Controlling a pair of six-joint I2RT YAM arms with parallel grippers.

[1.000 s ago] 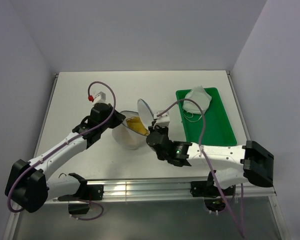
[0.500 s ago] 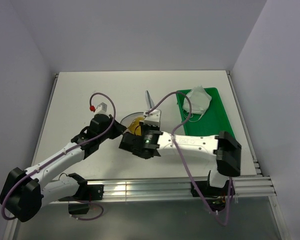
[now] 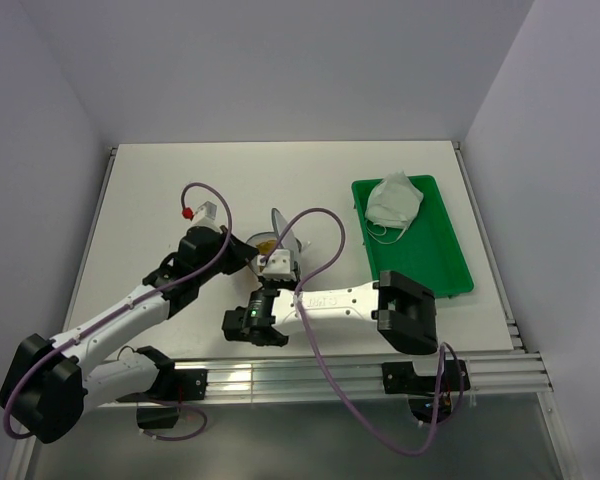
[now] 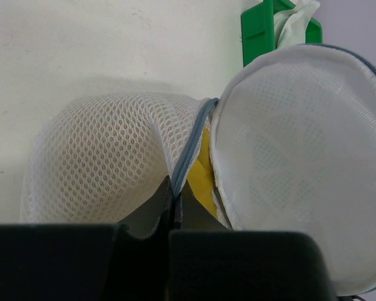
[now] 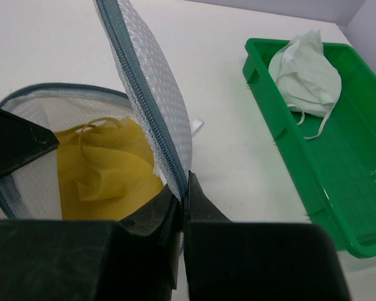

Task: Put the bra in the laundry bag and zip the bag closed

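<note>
While my right gripper (image 5: 183, 191) clamps the lid of the laundry bag (image 5: 153, 94) and my left gripper (image 4: 174, 210) its base rim, I should lower that lid squarely — bra (image 5: 109, 166) straps tucked clear.

Left pincer (image 4: 174, 191) and right pincer (image 5: 184, 188) both clamped tight.

Only a faint scrawl (image 3: 318, 298) on the right arm (image 3: 352, 297), seemingly unreadable.
</note>
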